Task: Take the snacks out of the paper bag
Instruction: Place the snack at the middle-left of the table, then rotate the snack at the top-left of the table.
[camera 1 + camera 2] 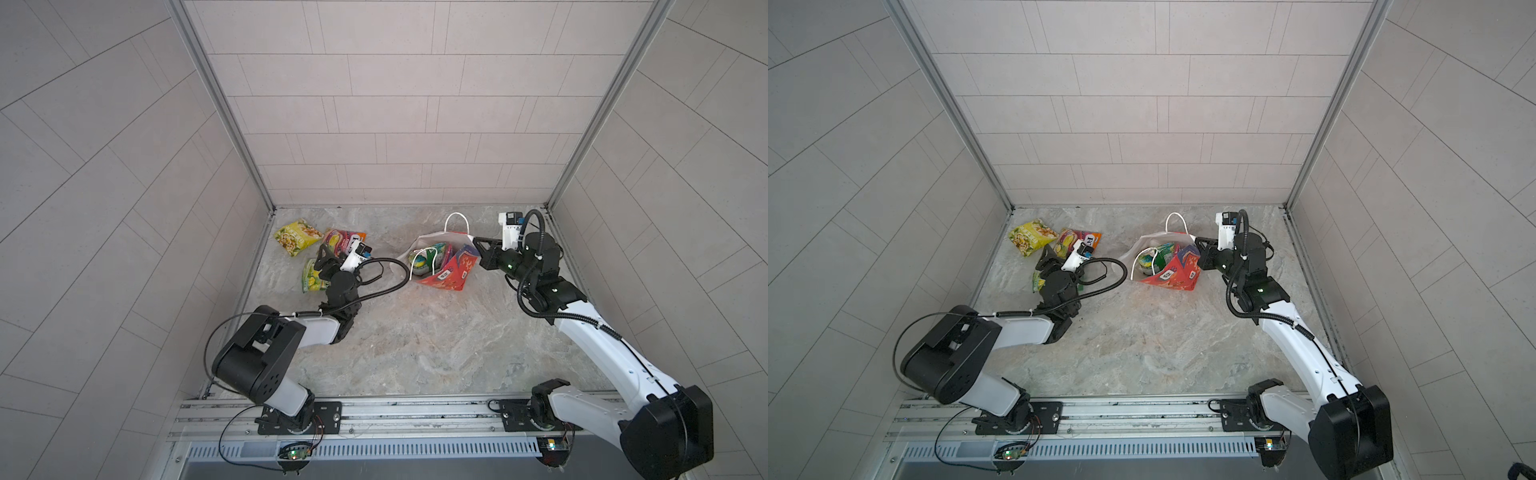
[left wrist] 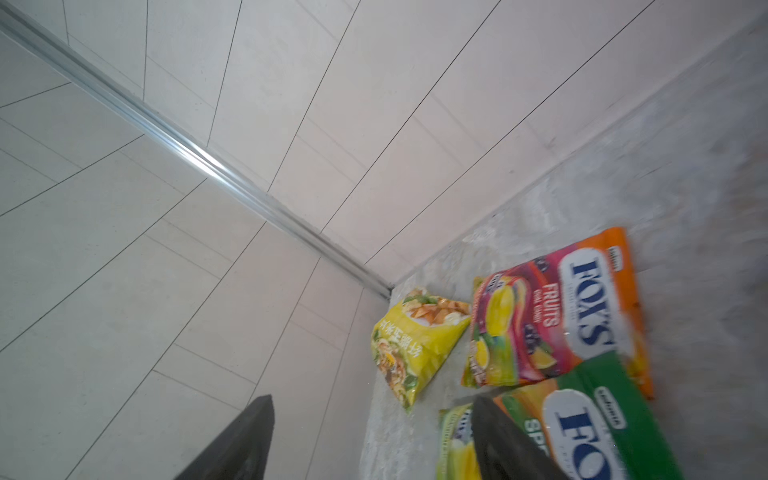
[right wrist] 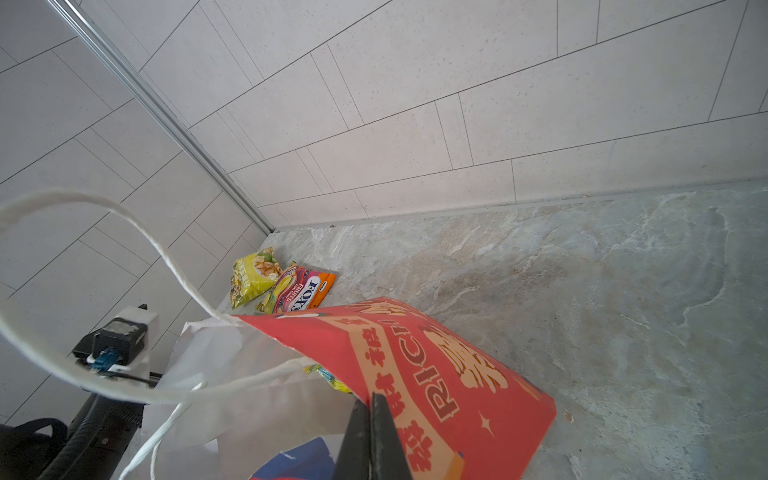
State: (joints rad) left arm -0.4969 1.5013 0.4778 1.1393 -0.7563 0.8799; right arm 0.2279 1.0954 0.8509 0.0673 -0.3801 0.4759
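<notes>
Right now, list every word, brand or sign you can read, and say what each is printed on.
"FOX'S", "FRUITS": on the pink-orange packet.
"FO", "SP", both only partly in view: on the green packet.
"RICH": on the paper bag, beside gold Chinese characters too skewed to read.
Chinese characters on the yellow packet: too blurred to read.
Small oval logos on both FOX'S packets: too small.

A robot test booth, not a home: pale tile-patterned wall panels point(image 1: 374, 104) framed by silver aluminium corner posts point(image 1: 220, 108), a grey marble-look floor point(image 1: 415, 340), and two black-and-white robot arms point(image 1: 602, 345) bolted to a slotted aluminium rail point(image 1: 415, 411).
</notes>
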